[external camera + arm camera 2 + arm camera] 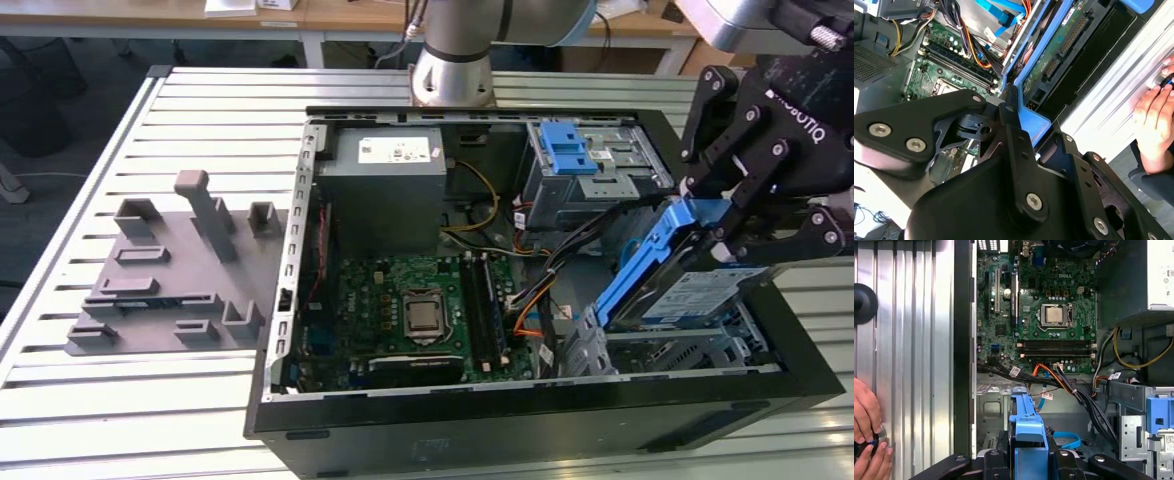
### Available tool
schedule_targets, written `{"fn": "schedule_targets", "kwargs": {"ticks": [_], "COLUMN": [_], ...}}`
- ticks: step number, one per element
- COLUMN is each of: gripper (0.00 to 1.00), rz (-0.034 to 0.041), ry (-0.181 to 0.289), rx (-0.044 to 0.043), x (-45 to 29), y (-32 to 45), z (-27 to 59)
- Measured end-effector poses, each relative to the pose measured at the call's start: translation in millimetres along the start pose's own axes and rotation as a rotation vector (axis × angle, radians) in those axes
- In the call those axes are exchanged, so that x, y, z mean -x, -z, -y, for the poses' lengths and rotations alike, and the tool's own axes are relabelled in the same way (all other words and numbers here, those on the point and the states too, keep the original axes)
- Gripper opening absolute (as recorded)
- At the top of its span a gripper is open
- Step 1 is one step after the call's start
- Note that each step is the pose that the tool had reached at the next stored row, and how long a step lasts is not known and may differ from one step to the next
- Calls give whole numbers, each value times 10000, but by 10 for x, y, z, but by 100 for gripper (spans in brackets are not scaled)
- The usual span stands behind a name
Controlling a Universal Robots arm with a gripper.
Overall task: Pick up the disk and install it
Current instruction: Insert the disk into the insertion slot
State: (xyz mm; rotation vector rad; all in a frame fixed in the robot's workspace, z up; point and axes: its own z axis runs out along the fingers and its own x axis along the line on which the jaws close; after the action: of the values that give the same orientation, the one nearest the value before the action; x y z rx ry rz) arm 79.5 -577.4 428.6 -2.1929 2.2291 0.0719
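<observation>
**Work surface.** A black desktop computer case lies on its side, open, on a ribbed aluminium table. This exposes the green motherboard and the bays to access from above. A grey moulded parts holder sits on the table, close beside the case on the exterior view's left.

**Gripper.** The black linkage gripper hangs over the case corner on the exterior view's right. In the first wrist view its fingers press in from both sides on the disk's blue rail, pinching it. The grip on the rails leaves the labelled face free.

**Disk.** The flat silver-metal hard drive with white-and-blue label and blue plastic side rails is clear of the table and held steeply tilted. Its upper end is in the gripper. Its lower end dips towards the bare-metal drive cage directly beneath. The slant appears meant to lead the rails into the cage. I cannot tell whether the rails have engaged, and I judge the disk not yet seated.

**Bystander.** A person's hand rests on a dark knob on the table beside the case, away from the gripper.
</observation>
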Motion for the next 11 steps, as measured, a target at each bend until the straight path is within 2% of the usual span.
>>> {"fn": "schedule_targets", "kwargs": {"ticks": [11], "gripper": [36], "rz": [0], "ry": [0], "rx": [0], "x": [-4], "y": [-87], "z": [2]}}
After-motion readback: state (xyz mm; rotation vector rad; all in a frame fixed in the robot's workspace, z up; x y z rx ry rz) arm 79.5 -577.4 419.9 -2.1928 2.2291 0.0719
